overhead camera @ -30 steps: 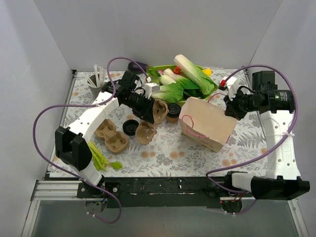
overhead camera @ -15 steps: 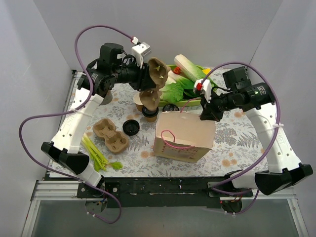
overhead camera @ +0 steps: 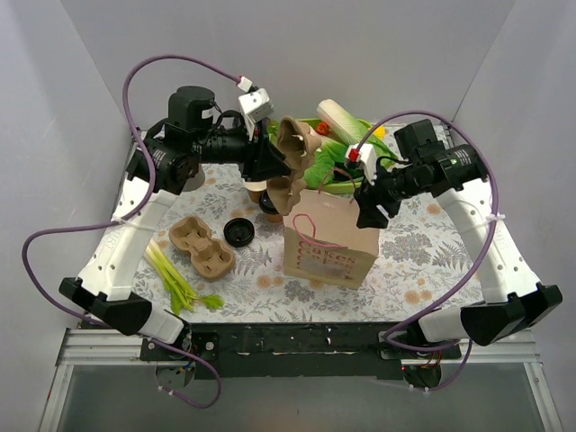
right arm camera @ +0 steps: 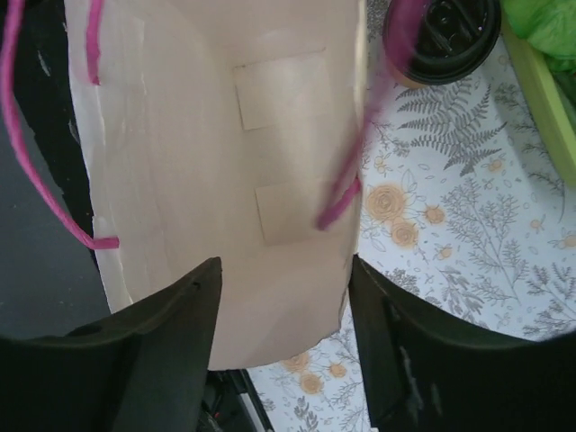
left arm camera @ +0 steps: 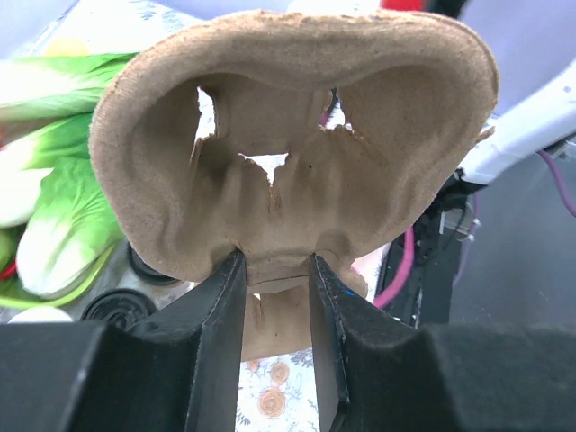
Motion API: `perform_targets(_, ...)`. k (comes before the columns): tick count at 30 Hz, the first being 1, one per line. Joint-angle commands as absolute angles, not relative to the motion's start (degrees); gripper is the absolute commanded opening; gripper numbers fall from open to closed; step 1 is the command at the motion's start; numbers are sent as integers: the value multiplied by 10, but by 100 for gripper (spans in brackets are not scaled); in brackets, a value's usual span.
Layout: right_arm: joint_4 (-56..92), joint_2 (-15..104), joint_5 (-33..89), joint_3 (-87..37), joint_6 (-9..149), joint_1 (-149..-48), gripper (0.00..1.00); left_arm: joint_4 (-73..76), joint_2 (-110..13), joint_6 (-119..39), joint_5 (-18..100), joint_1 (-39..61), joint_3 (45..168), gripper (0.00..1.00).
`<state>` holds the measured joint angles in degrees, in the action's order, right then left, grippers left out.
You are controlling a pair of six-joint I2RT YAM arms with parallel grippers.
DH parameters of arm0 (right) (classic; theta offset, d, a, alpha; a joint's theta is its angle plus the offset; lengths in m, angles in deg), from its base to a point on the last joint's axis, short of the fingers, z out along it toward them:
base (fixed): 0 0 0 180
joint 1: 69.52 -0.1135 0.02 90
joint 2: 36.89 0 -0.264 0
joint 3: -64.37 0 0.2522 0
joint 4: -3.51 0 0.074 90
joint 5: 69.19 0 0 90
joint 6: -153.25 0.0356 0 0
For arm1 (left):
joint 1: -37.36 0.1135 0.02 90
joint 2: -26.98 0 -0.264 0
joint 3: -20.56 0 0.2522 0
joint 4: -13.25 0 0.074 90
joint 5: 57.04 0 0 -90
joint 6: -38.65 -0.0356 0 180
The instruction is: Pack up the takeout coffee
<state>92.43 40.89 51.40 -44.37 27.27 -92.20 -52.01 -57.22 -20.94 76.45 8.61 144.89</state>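
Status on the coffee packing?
Done: paper bag stands upright. In hand: left gripper pinches an empty pulp tray; right gripper open astride the bag's rim. Left: lidded cup sits on the table, not trayed or bagged.

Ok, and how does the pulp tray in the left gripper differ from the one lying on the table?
The held pulp tray is pinched at its edge by the left gripper; the loose pulp tray has nothing touching it. The held one is up in the air and stands on edge; the loose one lies flat on the table. Both are brown moulded pulp.
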Motion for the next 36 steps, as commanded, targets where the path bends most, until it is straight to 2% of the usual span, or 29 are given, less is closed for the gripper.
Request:
perform_targets(1,923,412,486,-499,298,-925,69,-465,-545,-242,837,65,1423,0)
perform_targets(2,923,412,482,-506,302,-925,71,-461,-549,-247,842,62,1428,0)
perform_targets(3,924,413,476,-525,308,-925,77,-458,-561,-253,849,60,1432,0)
perform_targets(6,923,412,460,-567,322,-924,80,-452,-581,-274,872,48,1452,0)
perform_targets(13,895,383,416,-635,371,-914,80,-404,-622,-288,889,2,1471,0)
perform_targets(18,875,363,403,-672,405,-867,84,-401,-641,-309,895,-12,1462,0)
perform_targets(25,763,293,281,-594,416,-835,93,-434,-667,-368,888,-39,1449,0)
perform_targets(36,727,269,299,-550,454,-812,94,-615,-716,-511,806,-61,1507,0)
